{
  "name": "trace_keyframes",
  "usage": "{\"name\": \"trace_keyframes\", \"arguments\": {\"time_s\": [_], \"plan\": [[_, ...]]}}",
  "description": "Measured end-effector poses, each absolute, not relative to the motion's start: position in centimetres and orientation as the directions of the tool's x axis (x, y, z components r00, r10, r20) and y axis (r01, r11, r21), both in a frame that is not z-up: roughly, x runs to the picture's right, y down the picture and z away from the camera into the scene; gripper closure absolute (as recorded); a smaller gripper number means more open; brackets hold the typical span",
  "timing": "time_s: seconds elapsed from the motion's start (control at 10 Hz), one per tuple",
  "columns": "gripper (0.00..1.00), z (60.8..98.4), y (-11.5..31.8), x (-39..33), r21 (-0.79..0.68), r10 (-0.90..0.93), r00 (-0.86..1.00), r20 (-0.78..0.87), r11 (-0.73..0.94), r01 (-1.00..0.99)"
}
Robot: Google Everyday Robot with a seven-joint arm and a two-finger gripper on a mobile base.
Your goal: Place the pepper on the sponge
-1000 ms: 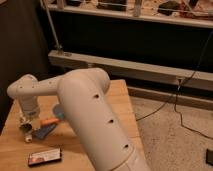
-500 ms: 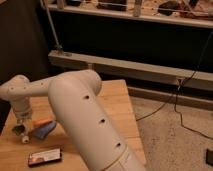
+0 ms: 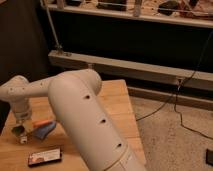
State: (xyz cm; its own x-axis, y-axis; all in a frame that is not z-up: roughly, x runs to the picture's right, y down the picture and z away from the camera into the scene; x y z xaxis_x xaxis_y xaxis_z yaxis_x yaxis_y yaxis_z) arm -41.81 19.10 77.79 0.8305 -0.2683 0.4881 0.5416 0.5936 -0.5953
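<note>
Pepper (image 3: 44, 122): dark green piece at the gripper at the left front of the table (image 3: 117, 100). A slim orange piece lies roughly level along the upper edge of a blue-grey object and touches or overlaps it. Can't tell if it rests fully on the blue pad or only leans on its rim. The blue-grey object sits flat just below and right of it. The gripper (image 3: 20, 134) hangs from the wrist just left of both and points down at the wood, very close to the orange piece's left end. Its fingers are closed. Can't tell whether they pinch the pepper or are shut on nothing. Change over the last 1 s: the wrist has slid slightly left, and the big white arm (image 3: 85, 115) hides about as much of the tabletop as before. The pepper has moved left with the gripper, and the fingers stay closed. Judgement: the pepper is at the sponge, so placement looks near done or done. The scene fits either a pepper held over the sponge before release or one already lying there with the fingers shut beside it. A dark flat packet (image 3: 45, 157) lies nearer the front edge, apart from all 3.
</note>
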Motion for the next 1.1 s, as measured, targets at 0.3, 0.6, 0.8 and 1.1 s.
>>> {"name": "trace_keyframes", "arguments": {"time_s": [0.3,0.6,0.8,1.1], "plan": [[0.78,77.7,19.4,-40.8,-0.607,-0.259,0.845,0.468,0.600,0.521],[0.78,77.7,19.9,-40.3,-0.615,-0.258,0.850,0.459,0.599,0.513],[0.77,78.0,20.3,-39.9,-0.622,-0.260,0.853,0.453,0.594,0.511],[0.49,78.5,20.7,-39.4,-0.632,-0.258,0.861,0.439,0.593,0.500]]}}
